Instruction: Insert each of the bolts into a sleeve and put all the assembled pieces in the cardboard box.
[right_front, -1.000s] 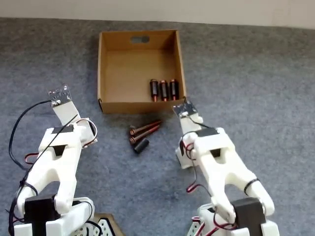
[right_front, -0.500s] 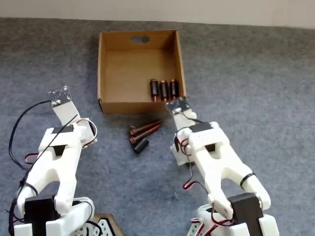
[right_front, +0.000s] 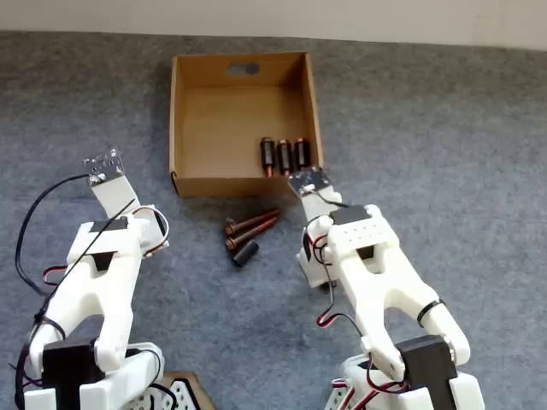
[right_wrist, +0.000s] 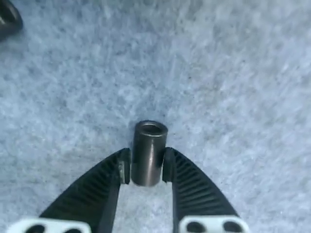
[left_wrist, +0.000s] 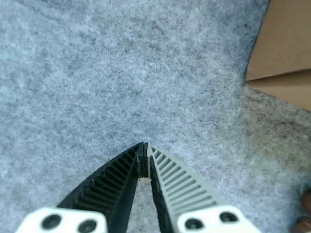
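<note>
Right gripper (right_wrist: 146, 156) is open around a dark sleeve (right_wrist: 149, 141) on the grey tabletop (right_front: 444, 128), near the cardboard box (right_front: 173, 120). Left gripper (left_wrist: 145, 150) hangs pressed together, empty. Two bolts (right_front: 255, 219) lie loose; mating one with the dark sleeve looks next.

One cardboard box (right_front: 214, 128) is counted at upper centre, with three assembled pieces (right_front: 285, 156) inside; two bolts (right_front: 254, 220) and one loose sleeve (right_front: 245, 253) are counted below it, and a second sleeve (right_wrist: 148, 153) in the right wrist view
</note>
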`<state>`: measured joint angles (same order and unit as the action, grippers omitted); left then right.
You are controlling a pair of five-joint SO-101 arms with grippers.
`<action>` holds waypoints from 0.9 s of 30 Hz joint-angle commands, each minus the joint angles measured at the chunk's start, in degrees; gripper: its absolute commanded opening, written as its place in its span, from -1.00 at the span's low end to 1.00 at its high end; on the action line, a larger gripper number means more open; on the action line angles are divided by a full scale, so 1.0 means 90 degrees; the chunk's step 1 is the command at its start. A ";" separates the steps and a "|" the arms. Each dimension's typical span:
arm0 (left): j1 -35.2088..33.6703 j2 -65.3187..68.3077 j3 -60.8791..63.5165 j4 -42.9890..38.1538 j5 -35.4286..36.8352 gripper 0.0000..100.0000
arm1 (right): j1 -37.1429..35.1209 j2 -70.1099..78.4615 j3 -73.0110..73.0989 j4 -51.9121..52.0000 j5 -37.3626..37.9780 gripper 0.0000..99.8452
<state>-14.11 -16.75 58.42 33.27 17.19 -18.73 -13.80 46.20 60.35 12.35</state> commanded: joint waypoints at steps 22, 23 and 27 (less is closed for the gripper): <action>-0.0063 0.0015 -0.0151 -0.0098 0.0039 -0.97 | -0.0093 0.0552 -0.0269 -0.0317 -0.0020 -0.77; -0.0063 0.0015 -0.0151 -0.0098 0.0039 -0.97 | -0.0132 0.0425 -0.0269 -0.0220 -0.0020 -0.75; -0.0063 0.0015 -0.0151 -0.0098 0.0039 -0.97 | -0.0239 0.0093 -0.0269 -0.0024 -0.0020 -0.56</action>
<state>-14.11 -16.75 58.42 33.27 17.19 -20.13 -9.76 45.05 59.38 12.35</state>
